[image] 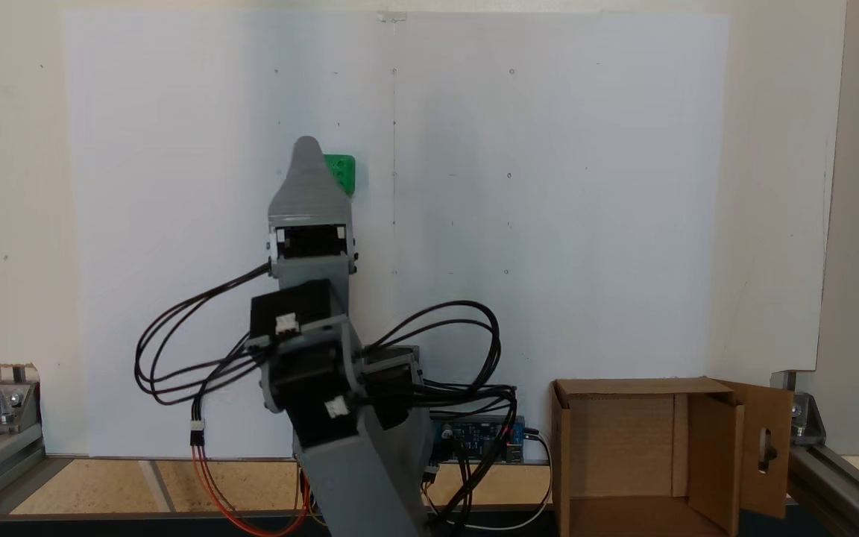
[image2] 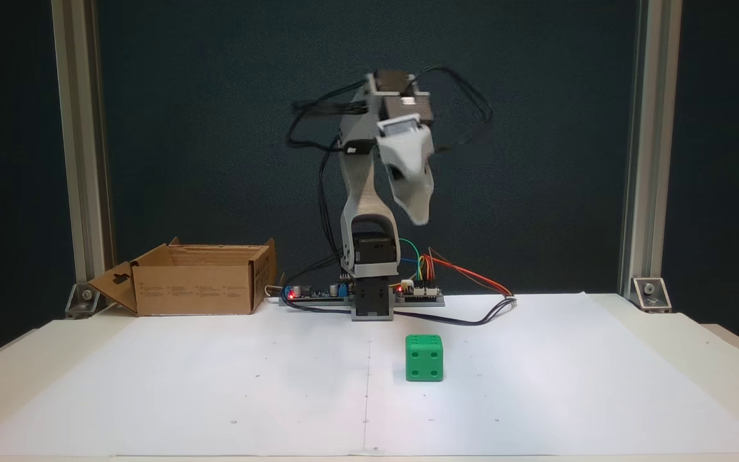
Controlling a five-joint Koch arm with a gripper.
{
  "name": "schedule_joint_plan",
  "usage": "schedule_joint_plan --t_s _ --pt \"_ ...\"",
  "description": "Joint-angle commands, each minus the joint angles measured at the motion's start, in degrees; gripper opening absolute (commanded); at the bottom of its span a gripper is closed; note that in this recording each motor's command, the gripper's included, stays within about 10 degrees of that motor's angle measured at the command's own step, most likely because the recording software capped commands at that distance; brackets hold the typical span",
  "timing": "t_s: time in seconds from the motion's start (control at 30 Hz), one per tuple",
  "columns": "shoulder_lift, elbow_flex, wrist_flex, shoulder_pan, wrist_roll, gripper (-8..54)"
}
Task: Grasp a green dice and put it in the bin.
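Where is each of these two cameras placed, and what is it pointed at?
A fixed view: high above and in front of the arm's base, looking down on the white sheet; arm and claw partly hide the green dice.
A fixed view: low at the table's far edge, facing the arm's front; claw raised.
Both show the dice and the bin.

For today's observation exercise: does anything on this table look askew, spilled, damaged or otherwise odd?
Nothing stands out. The small green plastic dice sits flat on the white paper sheet, the brown cardboard bin stands upright and open, and the grey gripper hangs above, apart from the dice.
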Motion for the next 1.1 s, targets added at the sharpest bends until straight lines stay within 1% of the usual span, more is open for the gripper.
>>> schedule_joint_plan --t_s 0.0,0.1,0.2,0.23,0.4,0.63,1.07 --pt "-2.81 -6.86 9.03 -1.41 4.39 41.8" --pt "-8.96 -11.69 19.4 -3.25 6.15 41.9" --pt "-11.34 -13.1 29.07 -5.89 7.47 42.5" --pt "-12.74 -13.8 29.36 -6.24 7.82 42.5" --pt "-17.49 -14.5 27.33 -5.36 8.0 43.5" --pt "-17.93 -14.33 22.5 -2.64 7.91 43.4" --pt "-23.03 -8.09 12.83 -2.46 7.91 43.4"
